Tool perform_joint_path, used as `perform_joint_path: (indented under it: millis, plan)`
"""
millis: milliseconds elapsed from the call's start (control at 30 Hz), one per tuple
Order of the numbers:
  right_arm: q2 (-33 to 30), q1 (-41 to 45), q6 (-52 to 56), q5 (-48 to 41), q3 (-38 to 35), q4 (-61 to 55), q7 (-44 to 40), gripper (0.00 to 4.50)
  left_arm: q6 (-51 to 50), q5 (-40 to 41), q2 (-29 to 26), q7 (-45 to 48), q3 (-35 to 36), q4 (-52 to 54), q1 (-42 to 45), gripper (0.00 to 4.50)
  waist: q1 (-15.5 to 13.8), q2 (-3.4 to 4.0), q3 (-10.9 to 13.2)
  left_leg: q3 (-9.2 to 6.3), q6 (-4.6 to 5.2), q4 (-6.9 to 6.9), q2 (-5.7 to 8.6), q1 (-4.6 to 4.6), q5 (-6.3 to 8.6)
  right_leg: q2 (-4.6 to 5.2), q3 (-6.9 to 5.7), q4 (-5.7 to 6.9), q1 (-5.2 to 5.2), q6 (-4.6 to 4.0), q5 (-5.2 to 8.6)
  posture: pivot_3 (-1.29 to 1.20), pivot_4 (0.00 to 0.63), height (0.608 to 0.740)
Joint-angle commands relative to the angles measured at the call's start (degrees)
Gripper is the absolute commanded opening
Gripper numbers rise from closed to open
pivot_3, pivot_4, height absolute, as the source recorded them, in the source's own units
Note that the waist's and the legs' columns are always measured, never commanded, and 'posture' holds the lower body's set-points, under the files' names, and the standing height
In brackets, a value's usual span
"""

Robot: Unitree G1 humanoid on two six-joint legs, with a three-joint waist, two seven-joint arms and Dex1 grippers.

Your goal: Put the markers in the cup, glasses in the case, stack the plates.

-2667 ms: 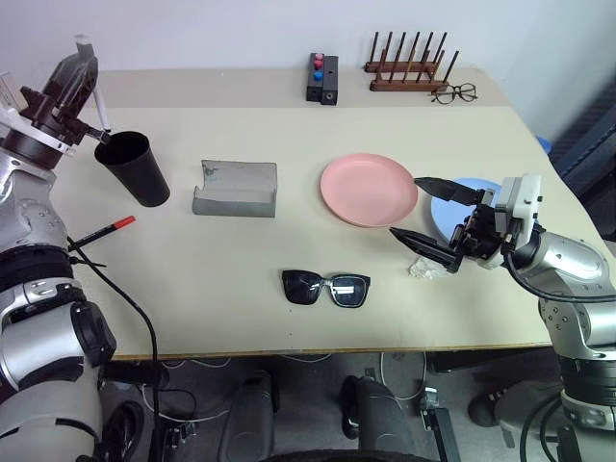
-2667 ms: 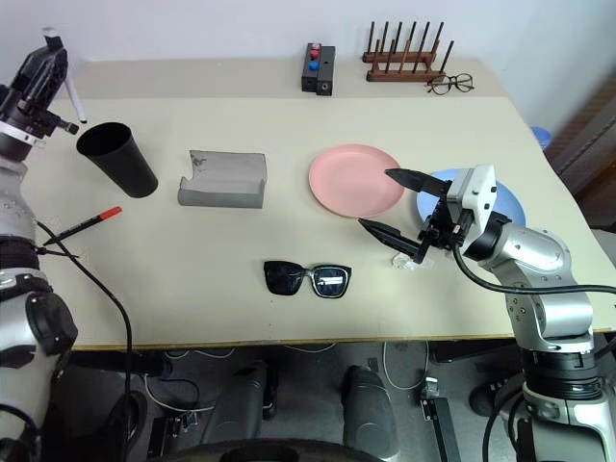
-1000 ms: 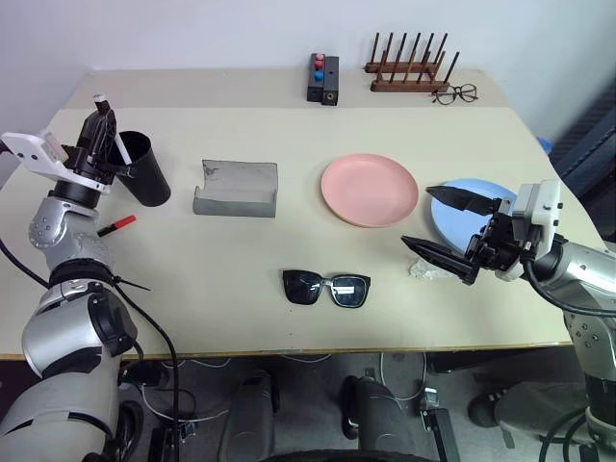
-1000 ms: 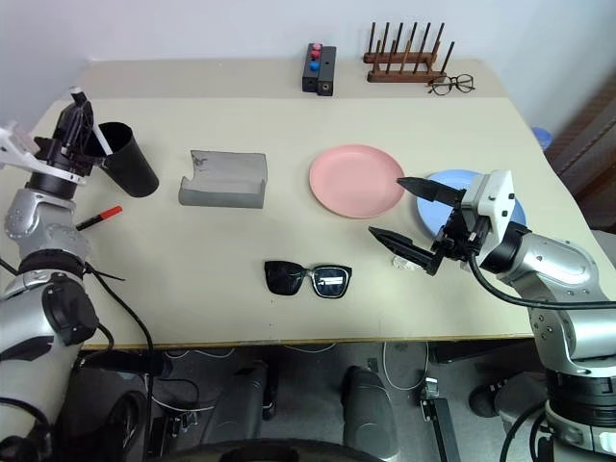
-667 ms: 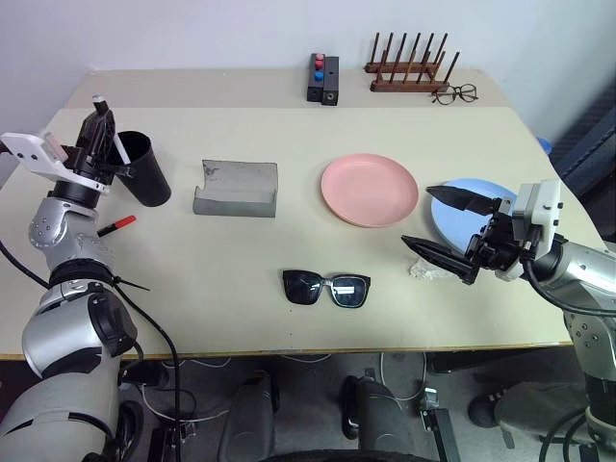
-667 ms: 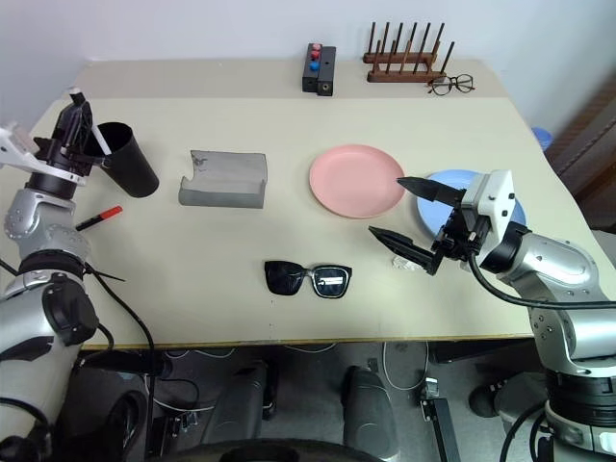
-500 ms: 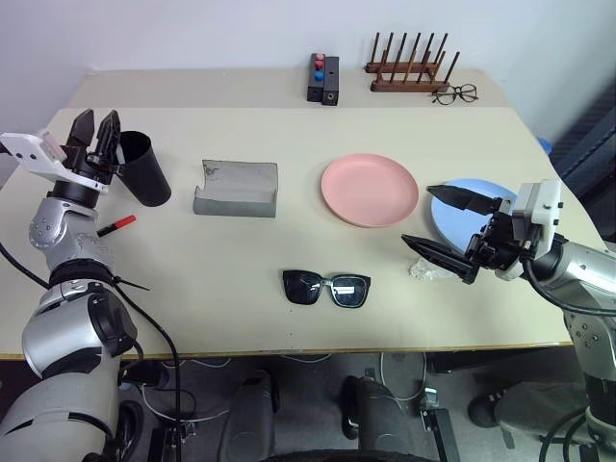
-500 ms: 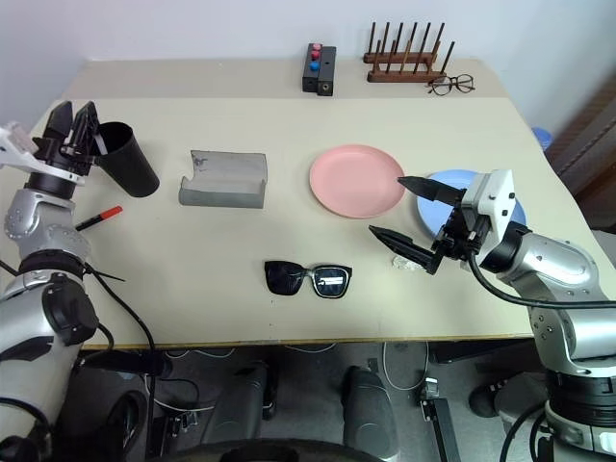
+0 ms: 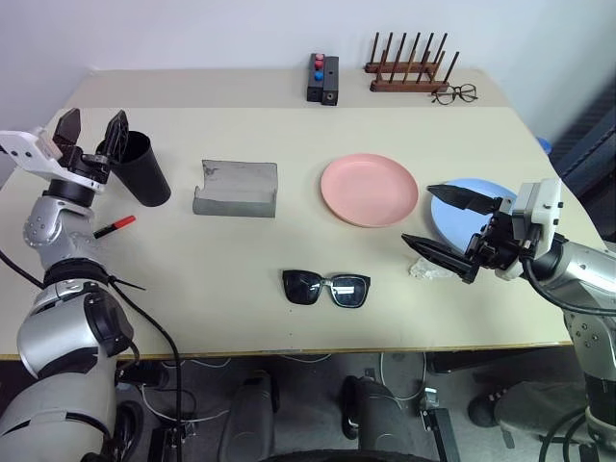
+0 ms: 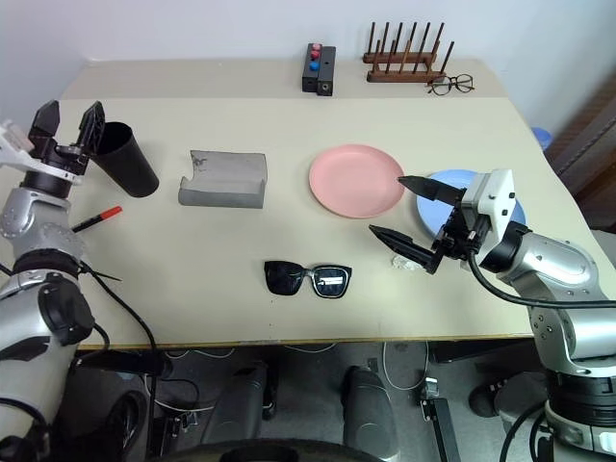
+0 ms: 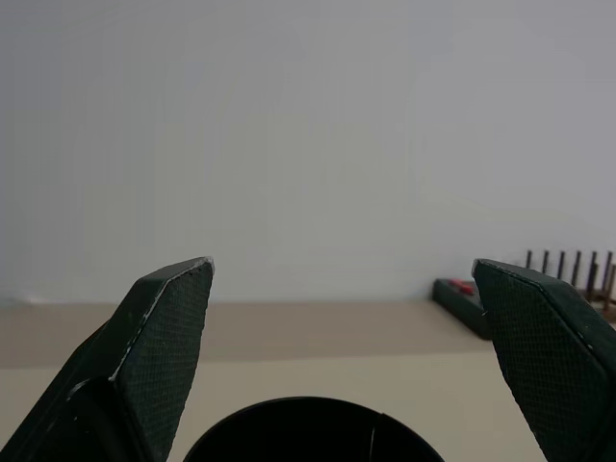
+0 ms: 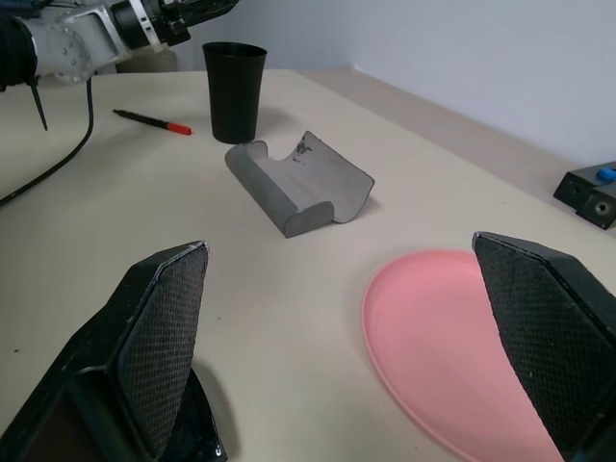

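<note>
1. Markers: one w/ red cap (image 9: 114,226) lies flat on bench (image 9: 241,318) just beside cup (image 9: 138,168), on its near-left side. Can't see down into cup, so whether another marker is inside can't tell.
2. Left gripper (image 9: 91,133) hangs at cup rim, fingers wide apart, nothing between them; wrist cam looks straight over the black rim. Judgement: posed like a drop spot above the mouth.
3. Cup stands upright at far-left of bench, near the left arm, prob. so that arm can load it.
4. Right gripper (image 10: 404,210) hovers well above bench btw pink plate (image 9: 370,189) and blue plate (image 9: 452,207), fingers spread, empty. Plates side by side, not stacked yet; right arm looks parked for that job.
5. Case (image 9: 236,189) sits open btw cup and pink plate, flap up, ready to receive.
6. Glasses (image 9: 325,288) lie on bench at near-centre, lenses flat, well apart from case, untouched.
</note>
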State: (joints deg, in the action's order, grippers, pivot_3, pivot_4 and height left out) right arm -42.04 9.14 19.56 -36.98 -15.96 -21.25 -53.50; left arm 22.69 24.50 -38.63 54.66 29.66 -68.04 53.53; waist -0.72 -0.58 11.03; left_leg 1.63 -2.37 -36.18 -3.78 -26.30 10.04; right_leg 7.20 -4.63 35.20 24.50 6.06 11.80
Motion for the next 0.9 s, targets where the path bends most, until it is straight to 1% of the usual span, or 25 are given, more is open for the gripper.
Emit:
perform_joint_path:
  millis: [33, 200, 267, 333, 433, 533, 600, 633, 733, 767, 900]
  plan:
    - [0.14, 1.55, -1.5, 0.1, -0.24, -0.68, -0.03, 4.5, -9.85, 1.73, -6.23, 7.6, -0.96, 7.69, -1.91, 4.47, 0.25, 0.0, 0.0, 0.0, 0.0, 0.01, 0.0, 0.0, 0.0, 0.0, 0.0, 0.0, 0.0, 0.0, 0.0, 0.0, 0.15, 0.74]
    - [1.26, 3.29, -2.85, 0.38, 1.07, 1.04, -0.94, 4.5, -21.94, 3.33, -15.05, 16.48, -1.18, 16.68, -9.86, 4.47, 0.67, 0.01, 0.0, 0.0, 0.0, 0.08, -0.03, 0.03, 0.0, -0.02, 0.0, 0.02, 0.04, -0.01, 0.01, 0.0, 0.15, 0.74]
    - [1.85, 4.33, -3.18, 0.13, 1.95, 1.8, -1.59, 4.5, -28.28, 4.42, -18.62, 19.3, -1.0, 19.66, -13.27, 4.47, 0.67, 0.01, 0.0, 0.0, -0.01, 0.07, -0.04, 0.03, 0.01, -0.02, 0.0, 0.01, 0.04, -0.14, 0.08, 0.0, 0.15, 0.74]
    - [2.6, 5.44, -2.56, -1.2, 2.79, 2.27, -2.57, 4.5, -30.31, 3.5, -21.95, 21.78, -1.54, 22.79, -17.78, 4.47, 0.39, 0.01, 0.0, 0.0, -0.01, 0.07, -0.05, 0.03, 0.01, -0.02, 0.0, 0.01, 0.05, -0.2, 0.12, 0.0, 0.15, 0.74]
    - [3.27, 6.59, -1.61, -2.89, 3.22, 2.71, -3.78, 4.5, -32.03, 2.82, -24.78, 23.9, -2.06, 26.25, -22.47, 4.47, -0.09, 0.01, 0.0, 0.0, -0.04, 0.05, -0.07, 0.01, 0.02, -0.01, 0.0, -0.05, 0.06, -0.26, 0.14, 0.0, 0.15, 0.74]
    - [3.59, 7.29, -0.77, -4.3, 3.41, 3.13, -4.68, 4.5, -29.4, 1.61, -25.85, 24.89, -2.07, 27.21, -25.36, 4.47, -0.24, 0.0, -0.01, 0.0, -0.17, 0.05, -0.07, -0.01, 0.1, 0.0, 0.0, -0.12, 0.06, -0.28, 0.14, 0.0, 0.15, 0.74]
    - [3.52, 7.39, -0.94, -4.19, 3.72, 3.29, -5.15, 4.5, -29.02, 0.56, -26.37, 25.55, -2.9, 26.25, -26.37, 4.47, -0.2, 0.0, -0.01, 0.0, -0.2, 0.06, -0.07, -0.01, 0.12, 0.0, 0.0, -0.13, 0.06, -0.28, 0.14, 0.0, 0.15, 0.74]
    - [3.62, 7.43, -1.29, -3.72, 3.91, 3.46, -5.18, 4.5, -26.76, -0.62, -26.41, 25.37, -3.35, 25.17, -26.58, 4.47, -0.15, 0.0, -0.01, 0.0, -0.2, 0.07, -0.07, -0.01, 0.12, 0.0, 0.0, -0.13, 0.07, -0.28, 0.14, 0.0, 0.15, 0.74]
    - [3.6, 7.6, -1.92, -2.61, 3.97, 3.93, -5.03, 4.5, -12.3, -11.42, -25.61, 14.94, -9.54, 15.99, -24.06, 4.47, -0.03, 0.04, -0.02, 0.03, -0.19, 0.11, -0.07, -0.01, 0.12, 0.0, 0.0, -0.12, 0.1, -0.28, 0.14, 0.0, 0.15, 0.74]
    - [3.47, 7.53, -2.07, -2.39, 3.92, 3.94, -5.01, 4.5, -9.62, -13.07, -25.01, 13.35, -10.79, 13.75, -23.14, 4.47, -0.03, 0.04, -0.02, 0.04, -0.17, 0.12, -0.07, -0.01, 0.11, 0.0, 0.0, -0.11, 0.12, -0.28, 0.14, 0.0, 0.15, 0.74]
    - [3.18, 6.67, -2.39, -2.01, 3.47, 3.48, -4.71, 4.5, -4.94, -14.87, -22.19, 9.78, -12.52, 7.11, -19.51, 4.47, -0.15, 0.02, -0.03, 0.07, -0.06, 0.11, -0.07, -0.07, 0.04, -0.01, 0.0, -0.08, 0.17, -0.26, 0.12, 0.0, 0.15, 0.74]
